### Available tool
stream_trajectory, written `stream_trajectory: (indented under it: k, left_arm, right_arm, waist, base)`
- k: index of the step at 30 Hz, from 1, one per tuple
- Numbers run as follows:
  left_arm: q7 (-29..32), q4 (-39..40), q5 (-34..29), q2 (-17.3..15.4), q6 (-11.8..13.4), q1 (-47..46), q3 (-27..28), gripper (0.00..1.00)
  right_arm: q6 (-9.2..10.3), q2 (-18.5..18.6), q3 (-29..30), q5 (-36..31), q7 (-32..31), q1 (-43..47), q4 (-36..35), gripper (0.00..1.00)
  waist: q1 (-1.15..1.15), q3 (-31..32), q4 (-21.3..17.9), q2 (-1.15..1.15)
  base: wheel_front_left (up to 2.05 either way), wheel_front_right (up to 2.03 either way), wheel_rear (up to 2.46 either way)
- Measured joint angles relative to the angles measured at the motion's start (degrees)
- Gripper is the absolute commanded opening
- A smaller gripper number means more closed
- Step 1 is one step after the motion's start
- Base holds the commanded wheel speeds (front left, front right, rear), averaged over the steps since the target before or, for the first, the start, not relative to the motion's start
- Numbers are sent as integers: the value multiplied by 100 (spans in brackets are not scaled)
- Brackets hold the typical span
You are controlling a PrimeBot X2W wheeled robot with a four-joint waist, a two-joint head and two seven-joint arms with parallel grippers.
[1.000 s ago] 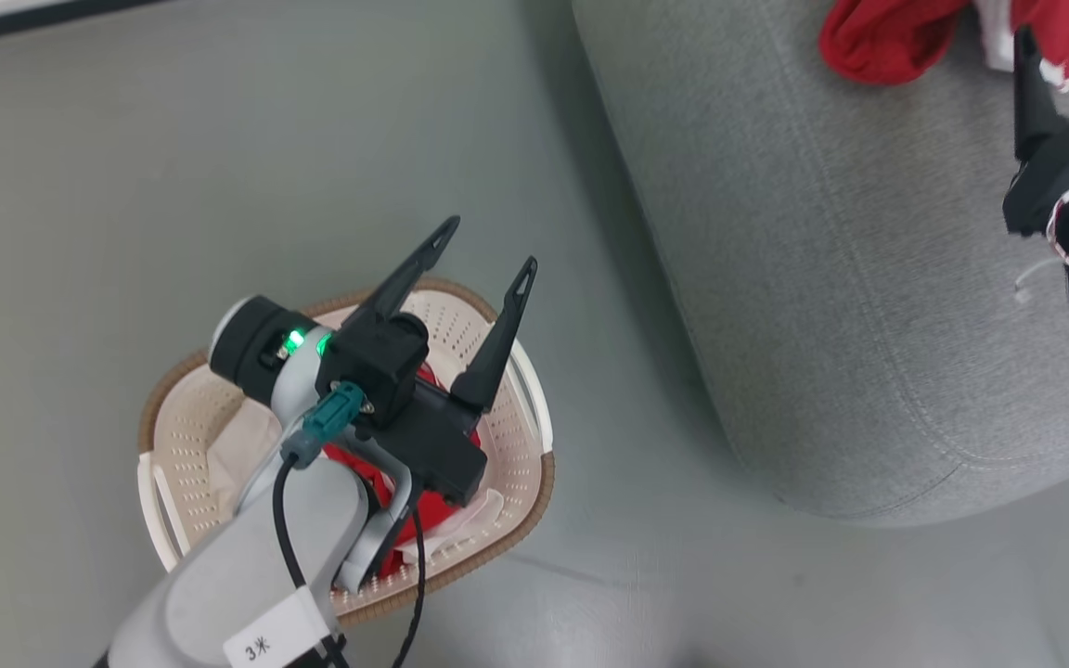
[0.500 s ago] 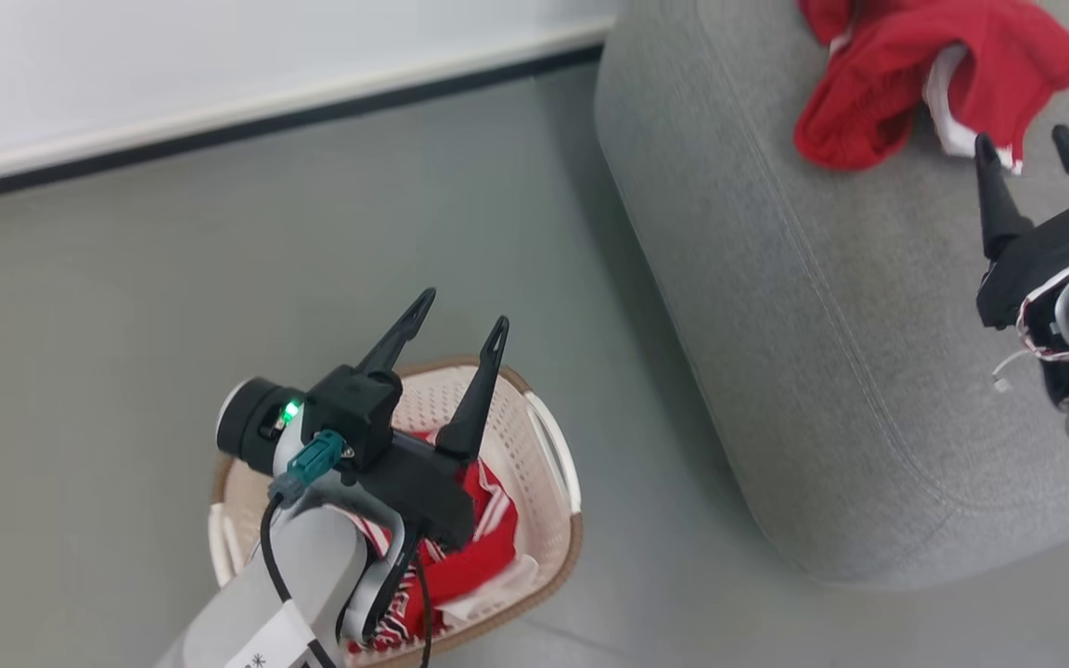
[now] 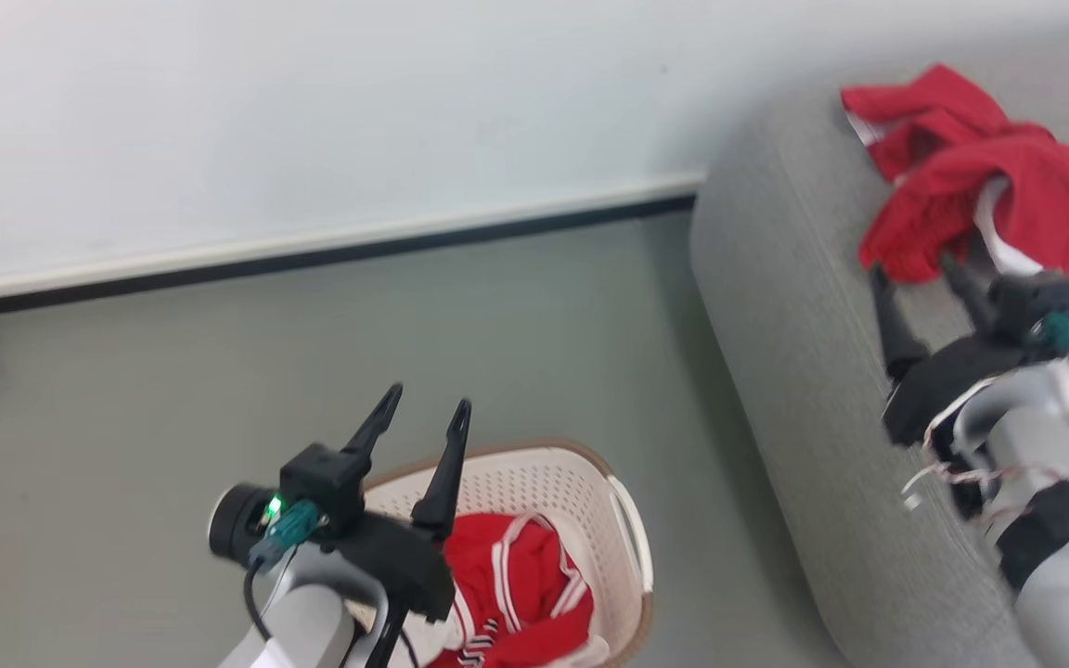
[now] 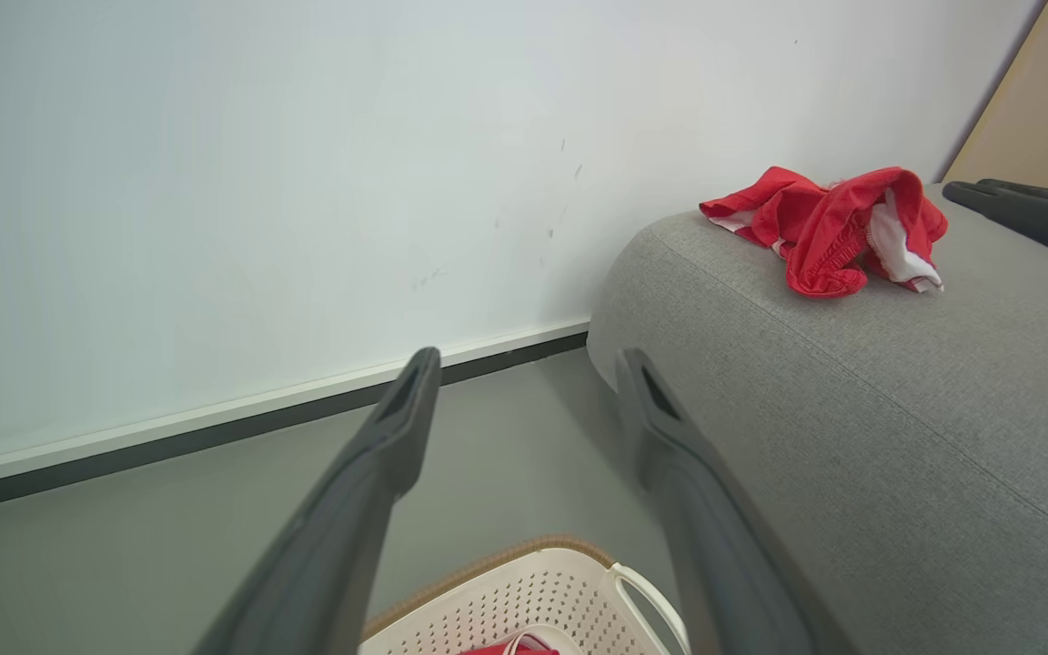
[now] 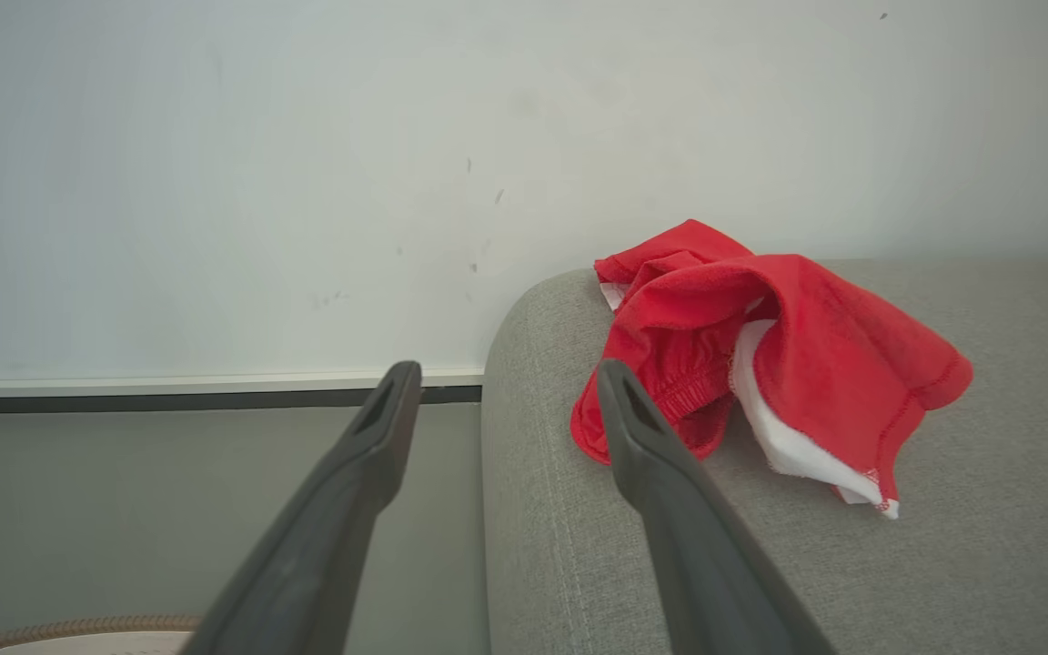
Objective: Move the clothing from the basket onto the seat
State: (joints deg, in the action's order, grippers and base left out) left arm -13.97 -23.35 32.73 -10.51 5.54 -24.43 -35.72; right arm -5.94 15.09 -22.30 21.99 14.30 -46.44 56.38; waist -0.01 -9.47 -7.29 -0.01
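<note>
Our head camera has tilted up since a second ago, so the wall (image 3: pixel 312 121) is now in view. The left gripper (image 3: pixel 429 399) sits further left over the basket (image 3: pixel 534 456), uncovering more clothing (image 3: pixel 516 580). We see its jaws spread and empty, fingers pointing past the basket's far rim. Right gripper (image 3: pixel 915 271), well right of the basket, hovers over the sofa (image 3: pixel 776 371) with jaws parted, holding nothing, tips just beside a crumpled red garment (image 3: pixel 971 176) with white lining. Basket clothing is red, white-striped, bunched.
</note>
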Motion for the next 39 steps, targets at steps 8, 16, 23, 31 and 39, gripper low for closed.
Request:
stream_trajectory:
  k: [8,16,23,31,39]
  left_arm:
    - [-27,-35,59,-181,52,595,265,100]
    - [-32,89,166,-381,105,1207,599,100]
    - [-33,372,166,-537,152,1728,1017,100]
    - [-33,737,102,-575,155,2091,1392,100]
    - [-33,957,-130,-564,158,2436,1725,100]
  right_arm:
    - [285,-211,79,25,0,998,-642,100]
    - [677,-358,215,41,0,2231,-1662,100]
    - [975,-436,296,-18,0,3112,-2791,100]
    - [1114,-445,372,-133,1,3869,-3795,100]
    - [1209,-479,511,-291,24,4479,-4634,100]
  waist:
    - [0,581,434,0]
    - [0,1024,793,0]
    - [0,1234,985,0]
    - [1,1262,1004,1]
    - [1,1254,991,1]
  base:
    - [0,0,0]
    - [0,0,0]
    - [0,0,0]
    - [0,0,0]
    - [0,0,0]
